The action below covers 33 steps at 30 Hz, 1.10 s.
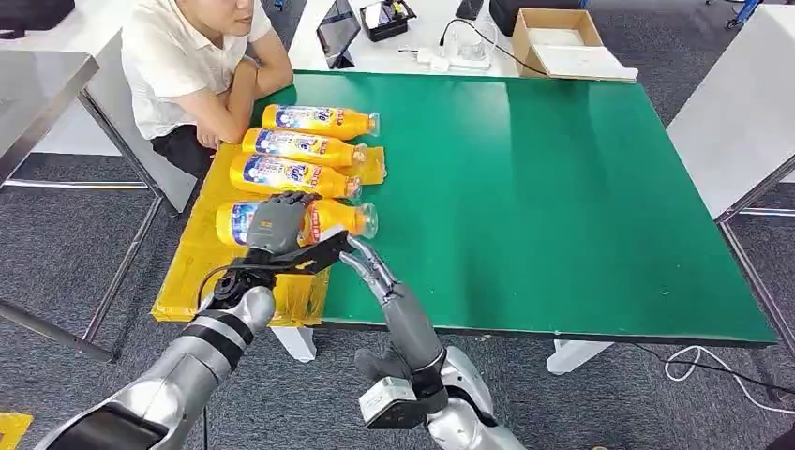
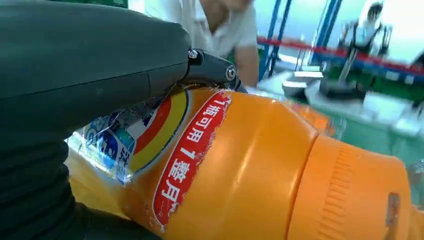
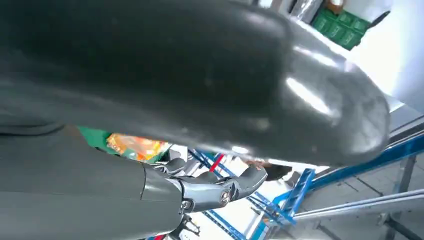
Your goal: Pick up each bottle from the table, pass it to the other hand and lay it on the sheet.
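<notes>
Three orange bottles with blue-and-red labels lie side by side on the yellow sheet (image 1: 187, 281) at the table's left end. My left hand (image 1: 275, 225) grips a fourth bottle (image 1: 333, 217) around its label, low over the sheet. The left wrist view shows this bottle (image 2: 250, 165) close up, its orange cap end pointing away from my left hand (image 2: 90, 65). The other three bottles (image 1: 319, 119), (image 1: 300, 146), (image 1: 291, 175) lie behind it. My right hand (image 1: 380, 277) reaches in toward the held bottle's neck, fingers stretched out and holding nothing. In the right wrist view its fingers (image 3: 210, 190) are straight.
A person (image 1: 197, 66) sits at the table's far left corner with arms folded on the edge, close to the farthest bottle. The green table (image 1: 562, 187) stretches bare to the right. Behind it a white table carries a cardboard box (image 1: 562, 42), a tablet (image 1: 337, 33) and a power strip (image 1: 450, 58).
</notes>
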Tool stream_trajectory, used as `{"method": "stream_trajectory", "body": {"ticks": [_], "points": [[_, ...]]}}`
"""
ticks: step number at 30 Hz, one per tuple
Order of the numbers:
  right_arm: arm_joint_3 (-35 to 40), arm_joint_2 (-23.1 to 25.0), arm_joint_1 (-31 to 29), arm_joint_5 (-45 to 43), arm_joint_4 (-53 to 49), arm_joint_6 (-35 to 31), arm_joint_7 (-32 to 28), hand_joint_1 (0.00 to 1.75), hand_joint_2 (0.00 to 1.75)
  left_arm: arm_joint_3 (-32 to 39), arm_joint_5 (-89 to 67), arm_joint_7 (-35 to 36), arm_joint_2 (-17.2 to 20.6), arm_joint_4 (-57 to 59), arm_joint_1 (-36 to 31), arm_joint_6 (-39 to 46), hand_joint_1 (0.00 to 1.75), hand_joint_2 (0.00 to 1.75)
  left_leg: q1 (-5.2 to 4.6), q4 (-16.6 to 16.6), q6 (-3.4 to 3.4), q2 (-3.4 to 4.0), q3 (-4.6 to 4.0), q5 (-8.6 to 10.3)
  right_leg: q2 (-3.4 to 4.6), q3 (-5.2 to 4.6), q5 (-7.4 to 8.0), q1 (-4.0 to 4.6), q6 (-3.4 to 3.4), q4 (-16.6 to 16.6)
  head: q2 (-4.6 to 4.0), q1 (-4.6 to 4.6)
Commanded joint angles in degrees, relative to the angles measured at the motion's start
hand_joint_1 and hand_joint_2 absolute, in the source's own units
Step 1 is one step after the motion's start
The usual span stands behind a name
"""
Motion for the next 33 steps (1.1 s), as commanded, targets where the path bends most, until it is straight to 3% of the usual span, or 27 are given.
{"method": "stream_trajectory", "body": {"ticks": [1, 12, 13, 14, 15, 16, 33], "points": [[0.9, -0.8, -0.1, -1.0, 1.3, 0.1, -0.3, 0.00, 0.00, -4.0, -1.8, 3.9, -1.9, 14.9, -6.6, -4.2, 1.75, 1.75, 0.11, 0.0, -0.10, -0.09, 0.27, -0.13, -0.11, 0.34, -0.15, 0.12, -0.16, 0.0, 0.00, 0.00], [1.3, 0.4, -0.6, -1.9, 3.0, -0.6, -0.9, 0.00, 0.00, -3.1, -2.3, 6.8, -1.7, 21.1, -7.8, -9.6, 1.75, 1.75, 0.10, 0.0, -0.09, 0.05, 0.25, -0.14, 0.03, 0.27, -0.12, 0.11, -0.14, 0.0, 0.00, 0.00], [1.3, 0.4, -0.6, -1.9, 3.1, -0.7, -1.0, 0.00, 0.00, -3.0, -2.2, 7.0, -1.8, 21.4, -7.7, -10.5, 1.48, 1.75, 0.09, 0.0, -0.08, 0.05, 0.23, -0.11, 0.03, 0.25, -0.10, 0.10, -0.12, 0.0, 0.00, 0.02], [1.4, 0.3, -0.5, -1.9, 3.2, -1.0, -1.0, 0.00, 0.00, -2.6, -1.6, 6.8, -1.9, 21.8, -7.6, -12.3, 0.73, 1.75, 0.10, 0.0, -0.10, 0.06, 0.31, -0.15, 0.04, 0.32, -0.13, 0.11, -0.15, 0.0, 0.00, -0.02], [1.6, 0.2, -0.5, -2.1, 3.3, -1.2, -1.1, 0.00, 0.00, -1.9, -0.6, 6.2, -2.0, 21.8, -7.3, -14.4, 0.23, 1.75, 0.09, 0.0, -0.09, 0.07, 0.29, -0.13, 0.06, 0.30, -0.11, 0.10, -0.14, 0.0, 0.00, 0.02], [1.9, 0.1, -0.6, -2.3, 3.5, -1.4, -1.1, 0.00, 0.00, -1.3, 0.3, 5.7, -2.0, 21.9, -7.0, -16.1, 0.03, 1.75, 0.05, -0.1, -0.07, 0.07, 0.25, -0.09, 0.06, 0.26, -0.07, 0.06, -0.11, -0.1, 0.00, 0.00], [2.0, 0.2, -2.7, -2.4, 6.7, -2.9, -1.5, 0.00, 0.00, 5.9, 11.2, -1.9, -1.3, 21.8, -7.2, -24.8, 0.00, 1.75, 0.06, -0.1, -0.09, 0.10, 0.49, -0.08, 0.12, 0.52, -0.03, 0.06, -0.14, -0.1, 0.00, 0.02]]}}
